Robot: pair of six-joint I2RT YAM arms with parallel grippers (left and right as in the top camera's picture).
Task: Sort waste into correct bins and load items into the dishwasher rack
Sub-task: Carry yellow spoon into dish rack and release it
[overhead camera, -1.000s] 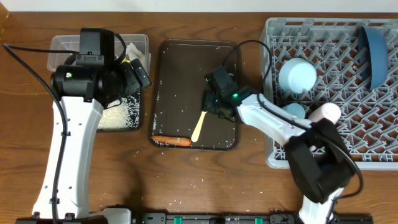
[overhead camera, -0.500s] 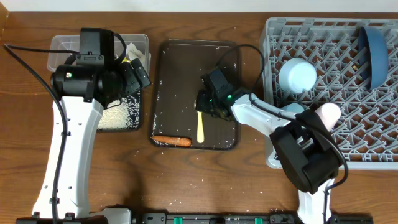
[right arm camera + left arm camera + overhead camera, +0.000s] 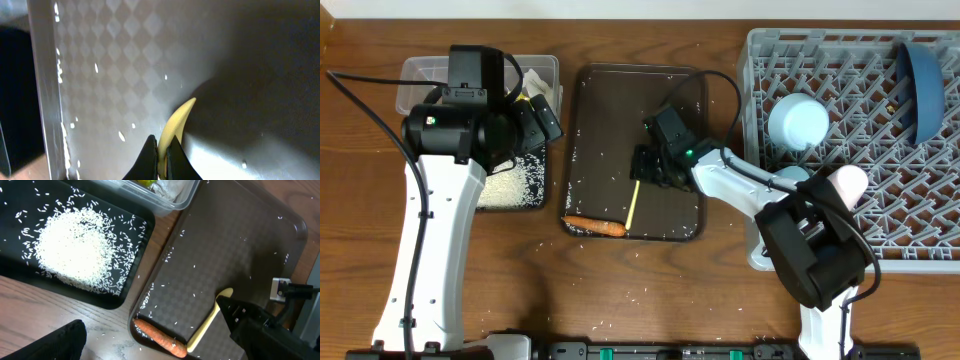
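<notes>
On the dark brown serving tray (image 3: 605, 120), the right gripper (image 3: 641, 177) has its jaws drawn nearly together, pinching the pale yellow spoon (image 3: 632, 206) edge-on between the two thin dark fingertips (image 3: 149, 152). The spoon's free end lies just beside the thin orange carrot stick (image 3: 595, 226) at the tray's near edge; whether they touch I cannot tell. The tray is embossed with small diamonds and speckled with stray rice grains.

The left gripper (image 3: 534, 118) hangs over the shallow black tray (image 3: 535, 200), where the rice (image 3: 75, 255) lies in a loose heap. Its jaws stand wide open. The yellow wrapper (image 3: 145, 182) sits in the clear box (image 3: 420, 70), its print too small to read.
</notes>
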